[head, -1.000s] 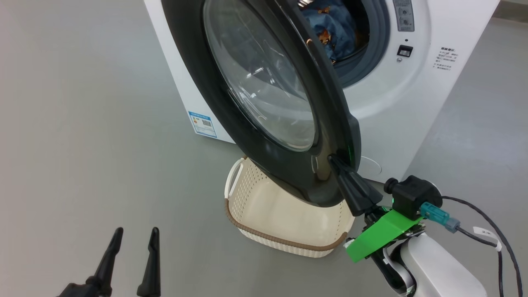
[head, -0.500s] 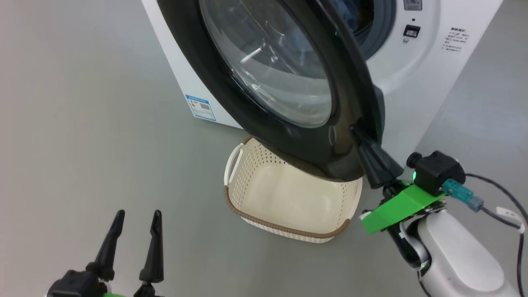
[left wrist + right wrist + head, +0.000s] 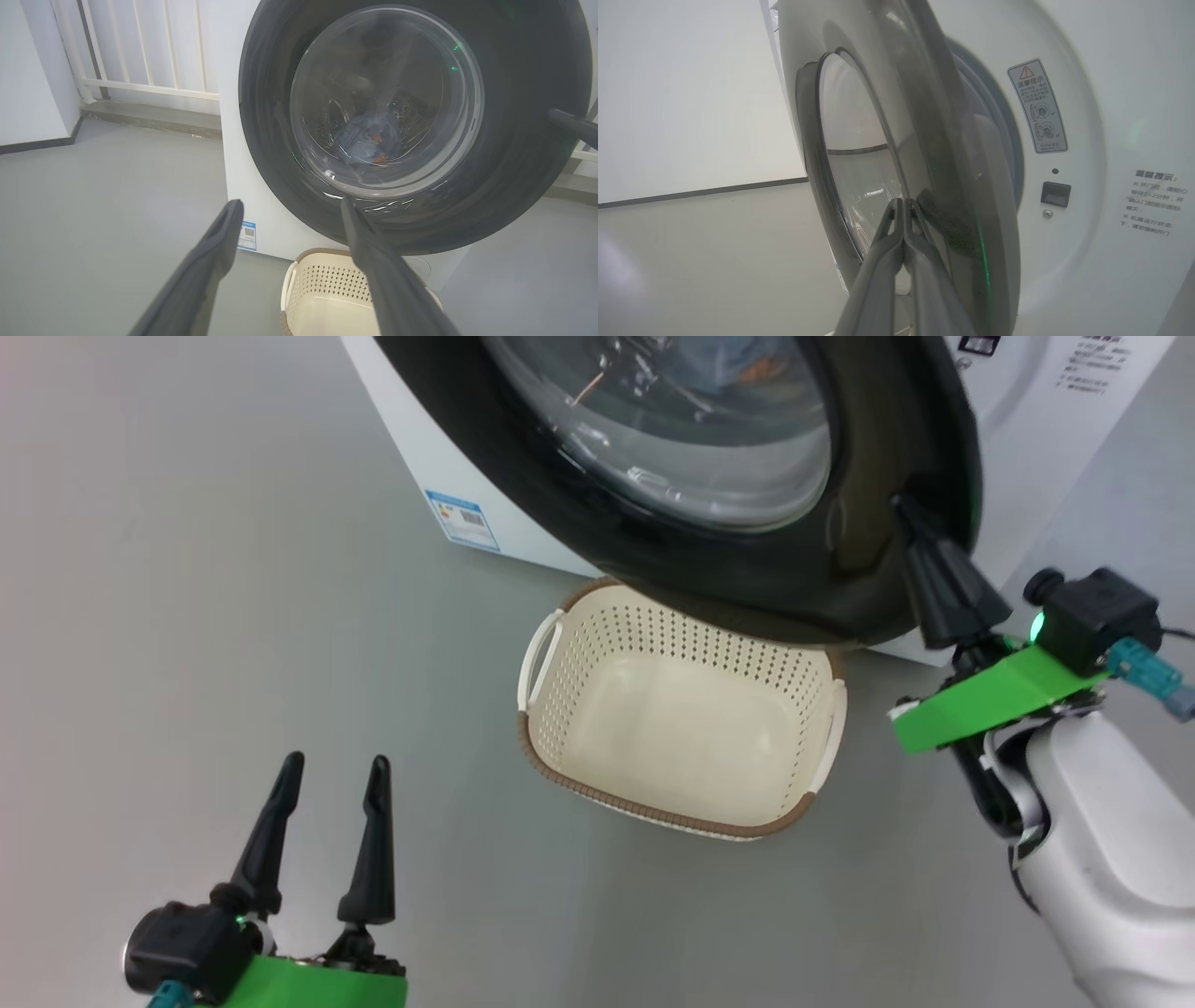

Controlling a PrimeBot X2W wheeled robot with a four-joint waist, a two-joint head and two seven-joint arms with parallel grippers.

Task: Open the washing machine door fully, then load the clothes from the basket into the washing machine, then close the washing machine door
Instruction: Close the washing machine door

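Right gripper, fingers pressed together, touched the black rim of the washing machine door, which stood ajar. Left gripper hung spread wide, empty, near the basket; the clothes lay in the drum behind the glass.

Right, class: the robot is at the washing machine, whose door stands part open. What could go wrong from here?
The right gripper, shut, presses with its tips alone on the round, glossy black-rimmed door; it may slide off.
A gap shows between that door and the white front-loading washing machine; a weak push may leave it unlatched.
The cream perforated basket sits under the door's lower edge and might be brushed.
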